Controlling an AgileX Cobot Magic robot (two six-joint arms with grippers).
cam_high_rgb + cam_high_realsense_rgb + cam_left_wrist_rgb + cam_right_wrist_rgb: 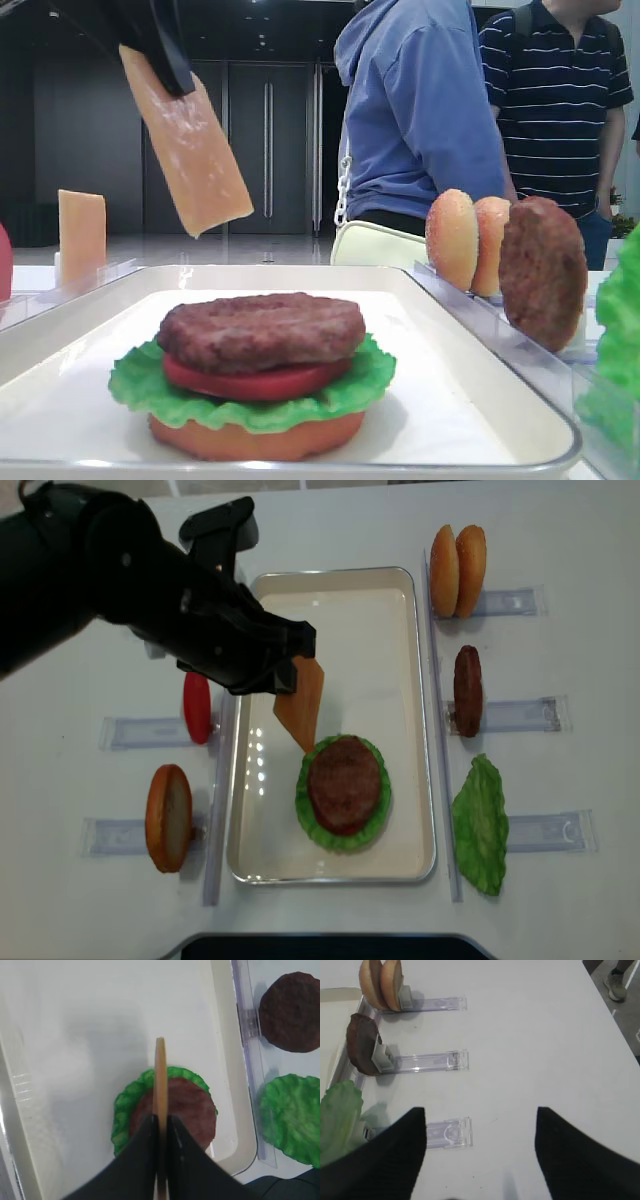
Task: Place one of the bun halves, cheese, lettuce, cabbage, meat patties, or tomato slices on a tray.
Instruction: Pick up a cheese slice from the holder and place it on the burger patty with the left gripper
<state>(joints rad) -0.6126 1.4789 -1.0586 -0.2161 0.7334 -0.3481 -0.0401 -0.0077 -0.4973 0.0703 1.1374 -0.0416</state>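
Bottom bun (pixel 255 438) half-hidden beneath lettuce (pixel 240 390).

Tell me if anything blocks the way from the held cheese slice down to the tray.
Nothing visible blocks it. The left gripper holds the cheese in the air above the tray, with open space beneath. The stack in the tray, topped by a meat patty, sits off to the side of the slice, so the slice must move over it before lowering.
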